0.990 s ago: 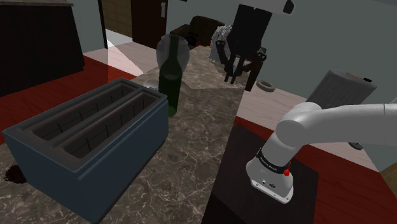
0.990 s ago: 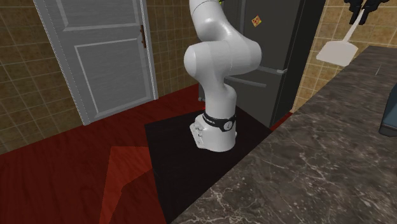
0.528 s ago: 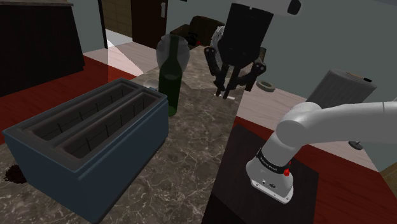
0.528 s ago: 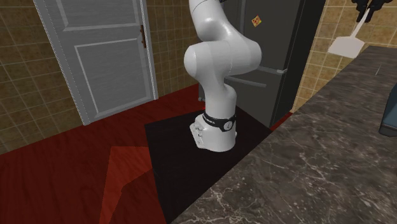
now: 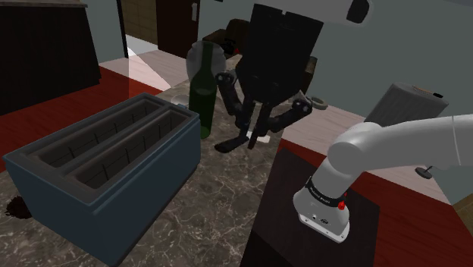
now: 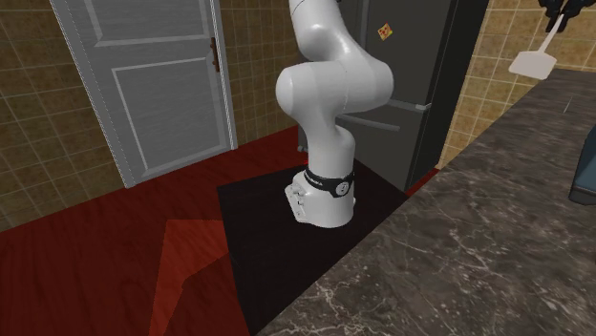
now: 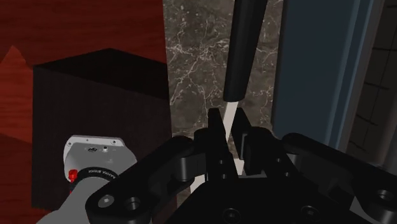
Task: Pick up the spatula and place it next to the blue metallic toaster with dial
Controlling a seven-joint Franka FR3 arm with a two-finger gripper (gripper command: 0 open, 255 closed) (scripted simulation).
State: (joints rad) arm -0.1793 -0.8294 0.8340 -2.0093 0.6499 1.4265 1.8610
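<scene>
Spatula in jaws, toaster alongside

Black-handled white spatula, blue toaster

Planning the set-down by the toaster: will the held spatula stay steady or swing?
Probably stiff: the spatula shows no bend. It might pivot, since the gripper clasps only its thin pale neck, with the thick black handle reaching well beyond. Likely light, being slim.
</scene>
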